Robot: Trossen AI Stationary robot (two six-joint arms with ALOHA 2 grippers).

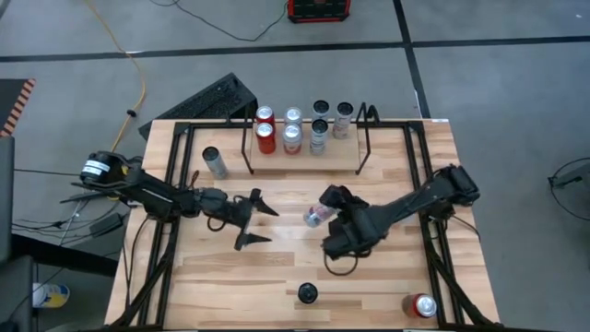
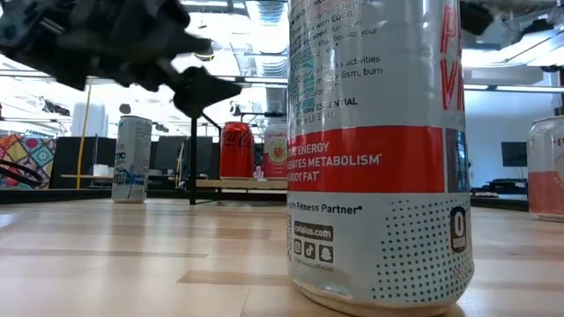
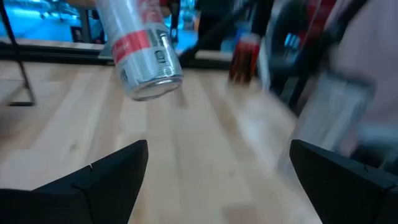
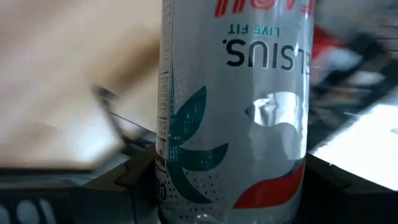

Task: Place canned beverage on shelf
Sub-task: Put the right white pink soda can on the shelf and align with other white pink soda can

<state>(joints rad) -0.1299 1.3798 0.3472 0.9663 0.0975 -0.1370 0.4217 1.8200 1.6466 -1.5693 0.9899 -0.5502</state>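
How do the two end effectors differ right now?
The left end effector is spread wide and empty over bare wood; the right end effector is closed around a silver can. The left one reaches in from the table's left side, the right one from its right. Both are dark, two-fingered, and sit mid-table in front of the shelf.

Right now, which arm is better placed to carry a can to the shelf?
The right. The right gripper is closed on a silver can above mid-table, with the shelf just beyond it. The left gripper hangs open and empty beside it.
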